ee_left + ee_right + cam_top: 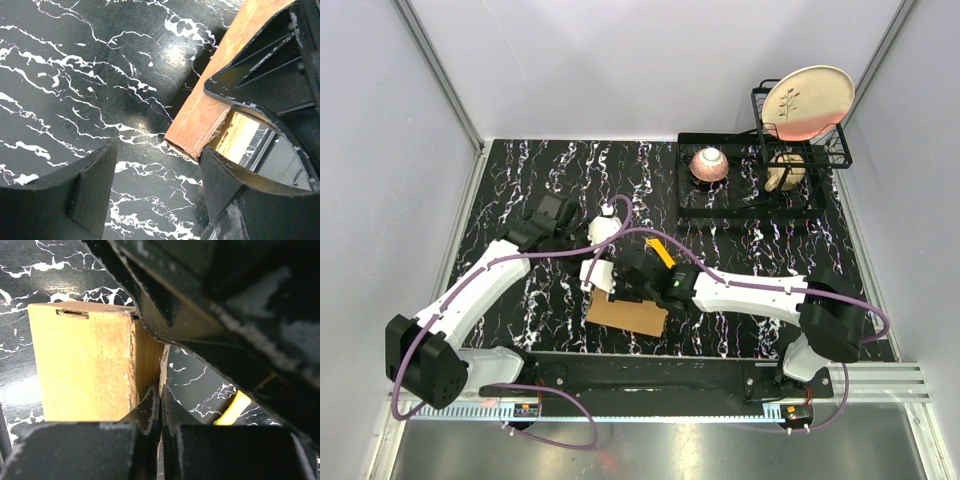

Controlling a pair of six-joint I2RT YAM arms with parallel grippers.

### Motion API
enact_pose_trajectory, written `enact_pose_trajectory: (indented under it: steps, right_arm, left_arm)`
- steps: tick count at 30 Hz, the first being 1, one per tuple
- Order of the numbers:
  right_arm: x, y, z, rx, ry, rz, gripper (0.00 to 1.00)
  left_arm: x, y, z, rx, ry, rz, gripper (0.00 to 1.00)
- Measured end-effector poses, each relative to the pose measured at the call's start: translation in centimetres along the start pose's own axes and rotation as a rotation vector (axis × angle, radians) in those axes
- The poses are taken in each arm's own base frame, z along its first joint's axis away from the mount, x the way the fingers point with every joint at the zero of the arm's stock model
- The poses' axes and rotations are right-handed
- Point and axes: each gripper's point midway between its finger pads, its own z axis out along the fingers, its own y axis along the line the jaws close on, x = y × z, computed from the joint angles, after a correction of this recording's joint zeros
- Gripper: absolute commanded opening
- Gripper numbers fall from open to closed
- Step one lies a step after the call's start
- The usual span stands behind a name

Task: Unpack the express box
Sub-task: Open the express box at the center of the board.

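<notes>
Two grippers meet at one spot near the front of the table. Your right gripper (160,405) is clenched tight, its fingers pressed together with a thin cardboard edge of the express box (82,365) running down into the seam between them, so it is pinching the box. Your left gripper (157,165) stands released, jaws apart with bare table (75,75) showing between them. The finger (235,200) on the right of its wrist view sits just beside a lower corner of the box, and you cannot tell whether it touches. In the overhead view the box lies on the black marbled top about midway between the two arm bases, with a flat brown panel spread towards you. A yellow utility knife (662,252) lies on the table just behind the right gripper. Well apart, in the far right corner, a black wire rack (682,180) holds a plate (808,100) upright, and a pink bowl (710,165) sits on its lower tray
</notes>
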Motion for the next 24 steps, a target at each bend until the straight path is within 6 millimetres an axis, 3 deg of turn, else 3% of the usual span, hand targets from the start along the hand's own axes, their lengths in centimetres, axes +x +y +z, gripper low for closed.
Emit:
enact_pose_trajectory:
  steps: [8,18,24]
  right_arm:
    - [1.2,0.2,0.7,0.021,0.046,0.059,0.0]
    - [3.0,1.0,0.9,-0.007,0.13,0.049,0.0]
    - [2.5,1.5,0.8,-0.017,0.119,0.034,0.0]
  left_arm:
    - [0.5,1.1,0.9,-0.045,0.024,-0.019,0.77]
    - [2.0,0.9,1.8,-0.042,0.084,-0.063,0.87]
    - [2.5,0.4,1.2,-0.028,0.096,-0.072,0.9]
